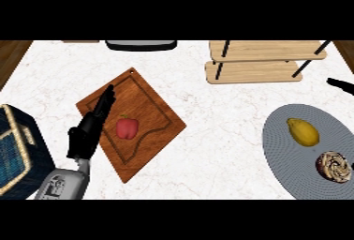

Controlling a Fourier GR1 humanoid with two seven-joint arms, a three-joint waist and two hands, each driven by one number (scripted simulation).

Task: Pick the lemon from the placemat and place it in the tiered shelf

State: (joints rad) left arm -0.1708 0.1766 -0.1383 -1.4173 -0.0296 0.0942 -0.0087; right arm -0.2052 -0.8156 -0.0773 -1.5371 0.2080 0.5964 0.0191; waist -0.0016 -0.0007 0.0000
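We see the lemon (303,132) lying on the grey round placemat (283,140) at the counter's (221,122) right edge, beside a swirled pastry (335,166). The wooden tiered shelf (262,61) stands near the far right corner. Our left hand (88,131) rests over the wooden cutting board (155,110), fingers straight and together, beside a red bell pepper (126,128). Of our right hand (340,85) only a dark tip shows at the right edge; fingers cannot be told. A woven basket (17,150) sits at the left edge.

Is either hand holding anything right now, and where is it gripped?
Nothing is held. The left hand lies open over the cutting board; the lemon sits untouched on the placemat.
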